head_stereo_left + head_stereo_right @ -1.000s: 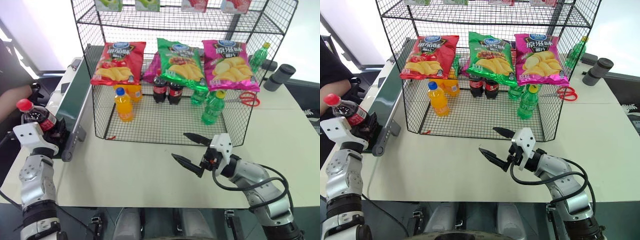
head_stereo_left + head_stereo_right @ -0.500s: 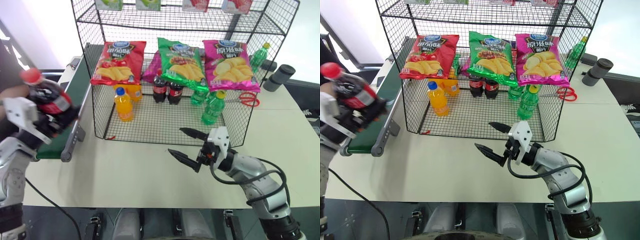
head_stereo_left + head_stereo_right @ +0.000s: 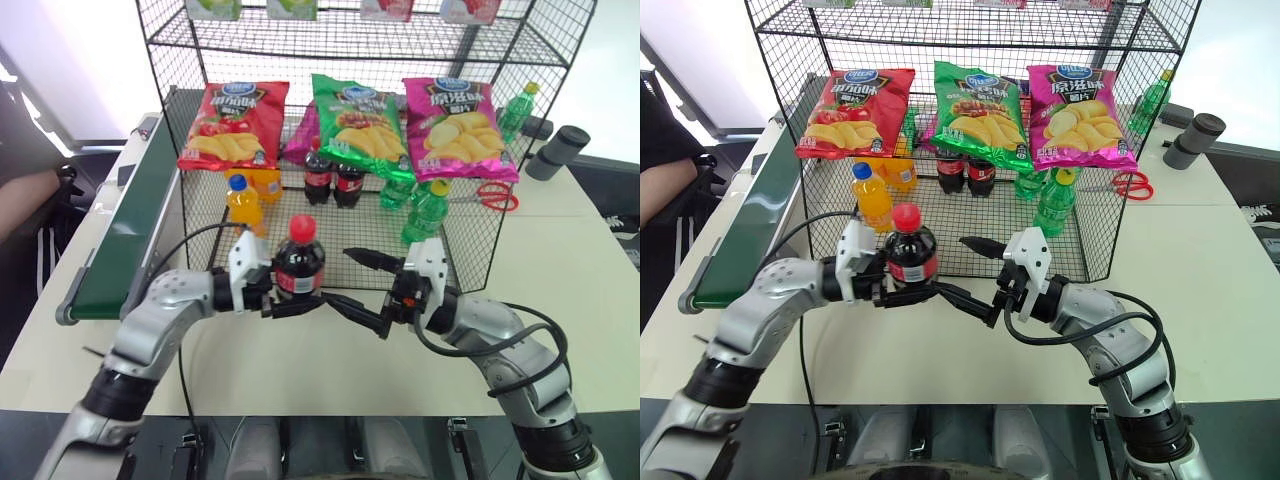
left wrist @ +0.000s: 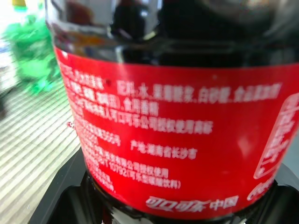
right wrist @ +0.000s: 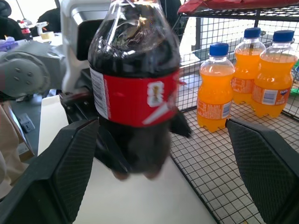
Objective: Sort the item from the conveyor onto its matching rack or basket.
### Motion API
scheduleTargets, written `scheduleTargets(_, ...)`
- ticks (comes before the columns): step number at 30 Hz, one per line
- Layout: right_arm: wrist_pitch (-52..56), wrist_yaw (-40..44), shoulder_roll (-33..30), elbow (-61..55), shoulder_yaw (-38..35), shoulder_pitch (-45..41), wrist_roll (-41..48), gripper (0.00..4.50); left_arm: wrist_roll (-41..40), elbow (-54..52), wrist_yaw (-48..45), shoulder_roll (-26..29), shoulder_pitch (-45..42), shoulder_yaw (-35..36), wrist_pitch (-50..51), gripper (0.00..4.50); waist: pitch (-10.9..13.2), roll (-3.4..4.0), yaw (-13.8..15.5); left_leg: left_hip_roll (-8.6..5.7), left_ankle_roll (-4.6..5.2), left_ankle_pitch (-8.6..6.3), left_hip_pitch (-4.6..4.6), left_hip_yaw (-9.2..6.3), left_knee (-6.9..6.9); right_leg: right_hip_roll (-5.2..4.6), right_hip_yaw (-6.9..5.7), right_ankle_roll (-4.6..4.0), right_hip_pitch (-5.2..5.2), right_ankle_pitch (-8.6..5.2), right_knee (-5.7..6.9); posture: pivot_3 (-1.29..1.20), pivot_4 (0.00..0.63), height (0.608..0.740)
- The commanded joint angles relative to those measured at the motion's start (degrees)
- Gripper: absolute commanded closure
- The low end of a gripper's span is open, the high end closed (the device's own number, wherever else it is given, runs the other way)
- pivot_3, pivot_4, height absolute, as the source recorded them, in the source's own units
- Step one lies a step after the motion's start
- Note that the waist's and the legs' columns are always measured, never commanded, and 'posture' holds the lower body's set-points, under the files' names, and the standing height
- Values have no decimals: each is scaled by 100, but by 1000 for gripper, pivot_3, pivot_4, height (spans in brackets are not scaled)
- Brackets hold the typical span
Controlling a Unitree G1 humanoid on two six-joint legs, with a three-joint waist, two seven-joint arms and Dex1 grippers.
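Right wrist view: cola bottle (image 5: 133,93) upright above the table in front of the basket (image 3: 470,270), clamped low by left gripper (image 3: 283,303), right gripper (image 3: 358,285) spread wide alongside; full, weighty, smooth, best gripped at the label.

A robotics test lab is dressed up as a small shop: a black wire-mesh shelf unit (image 3: 470,215) on a pale table (image 3: 560,300) displays shelved chip bags (image 3: 232,125) with orange drink bottles (image 3: 243,208), cola bottles (image 3: 335,182) and green bottles (image 3: 425,212) in its bottom basket. A short green conveyor (image 3: 125,245) runs along the table's left side, where a seated person's arm (image 3: 25,200) shows beside it, and red-handled scissors (image 3: 490,198) lie to the right of the unit.
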Motion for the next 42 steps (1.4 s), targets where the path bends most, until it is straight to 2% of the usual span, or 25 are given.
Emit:
scheduleTargets(1, 80, -136, 76, -412, -1, 4, 164, 0, 149, 139, -359, -236, -352, -226, -343, 1542, 0, 0, 8, 0, 0, 0, 0, -1, 1, 13, -1, 1, 0, 0, 1, 0, 150, 740)
scheduleTargets(13, 348, -206, 153, -479, 35, 11, 423, 0, 503, 358, -622, -618, -626, -429, -525, 1542, 0, -1, 13, 4, 1, 0, -1, -4, 7, 29, 1, 4, 1, 0, 3, 0, 150, 740)
scheduleTargets(16, 368, -143, 147, -434, 6, 4, 500, 848, 542, 329, -583, -625, -603, -401, -531, 1542, 0, -1, 12, 4, 1, 0, -1, -5, 7, 30, 1, 4, 1, 0, 4, 0, 150, 740)
scheduleTargets(17, 356, -141, 149, -428, 7, 6, 490, 1363, 549, 313, -574, -616, -588, -387, -517, 1542, 0, -1, 8, 4, 1, 0, -1, -5, 7, 30, 0, 4, 1, 0, 4, 0, 150, 740)
scheduleTargets(18, 313, -157, 148, -416, 16, 1, 425, 1547, 460, 287, -586, -605, -573, -350, -392, 1542, 0, 0, 6, 5, 1, 0, 0, -5, 7, 31, 1, 4, 1, 0, 4, 0, 150, 740)
scheduleTargets(20, 247, -177, 151, -379, 30, -20, 324, 1546, 263, 243, -578, -590, -567, -266, -94, 478, 0, 0, 9, 6, 1, 0, 0, -6, 7, 33, 1, 4, 1, 0, 5, 0, 150, 740)
scheduleTargets(21, 224, -189, 166, -348, 34, -35, 291, 1546, 250, 217, -575, -559, -547, -240, -72, 132, 0, 0, 8, 6, 1, 0, 0, -7, 7, 34, 1, 4, 1, 0, 6, 0, 150, 740)
scheduleTargets(22, 191, -198, 185, -312, 33, -51, 259, 1546, 319, 210, -527, -541, -521, -221, -136, 13, 0, 0, 8, 6, 1, 0, 0, -7, 7, 34, 1, 4, 1, 0, 6, 0, 150, 740)
scheduleTargets(26, 53, -266, 296, -148, -22, -117, 125, 1546, 517, 219, -330, -499, -355, -115, -339, 13, 0, 0, 9, 6, 1, 0, 1, -8, 7, 34, 2, 4, 1, 0, 6, 0, 150, 740)
scheduleTargets(33, -742, -846, 673, 730, -350, -247, -612, 1546, 371, -162, 151, -4, 863, 760, -316, 13, 1, 1, -10, 14, 1, 0, 2, -7, 6, 37, 9, 3, -3, 0, 8, 0, 150, 740)
scheduleTargets(35, -1337, -1204, 961, 1498, -320, -457, -1110, 1546, 587, -177, 719, -26, 1384, 1300, -670, 13, 2, 3, 27, 12, 1, 0, 1, -7, 6, 32, 7, 3, -2, 0, 9, 0, 150, 740)
scheduleTargets(37, -1768, -1430, 1196, 2090, -245, -652, -1491, 1546, 739, -157, 1222, -107, 1607, 1657, -872, 13, 1, 2, -61, 5, 1, 0, 5, 3, 7, 12, 11, 3, 0, 0, 6, 0, 150, 740)
scheduleTargets(42, -2747, -1733, 1820, 3613, -122, -1267, -2064, 1546, 709, -290, 1797, -309, 1852, 2022, -963, 13, 4, 5, -24, 8, 1, 0, 6, 2, 6, 11, 11, 4, -8, 1, 21, 0, 150, 740)
